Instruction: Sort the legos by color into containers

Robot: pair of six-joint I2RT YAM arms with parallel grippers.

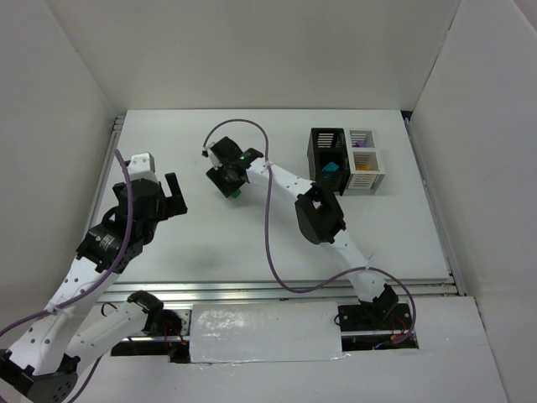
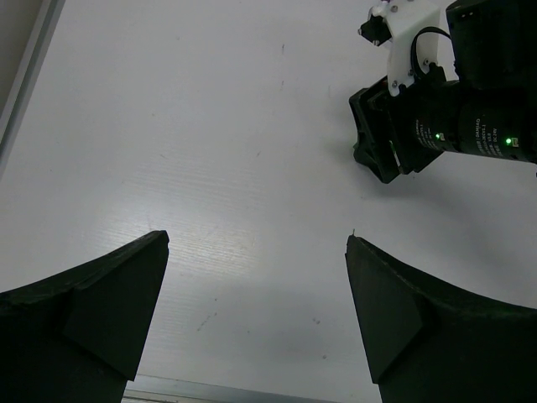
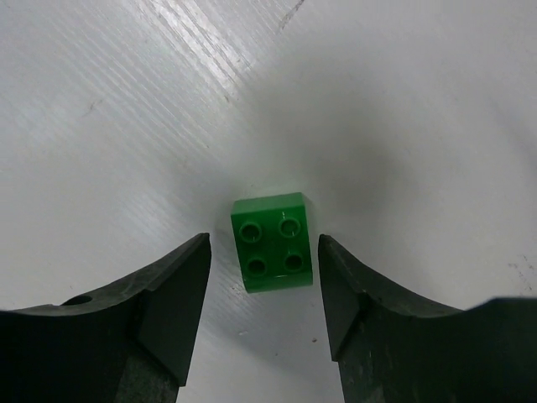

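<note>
A green lego [image 3: 273, 242], a four-stud brick, lies flat on the white table between the fingertips of my right gripper [image 3: 263, 243]. The jaws stand a little wider than the brick, with a thin gap on each side. From above, the right gripper [image 1: 231, 180] points down at mid-table with the green lego [image 1: 237, 194] just showing under it. My left gripper [image 1: 172, 197] hovers open to the left; its fingers [image 2: 126, 285] hold nothing. The containers [image 1: 325, 143] stand at the back right, two black and two white [image 1: 375, 178]. A teal lego [image 1: 330, 172], a purple one [image 1: 359, 144] and a yellow-orange one [image 1: 362, 166] lie inside them.
The right arm's purple cable [image 1: 270, 227] loops over the table between the arms. White walls close in the table on three sides. In the left wrist view the right gripper's body [image 2: 436, 126] sits at the upper right.
</note>
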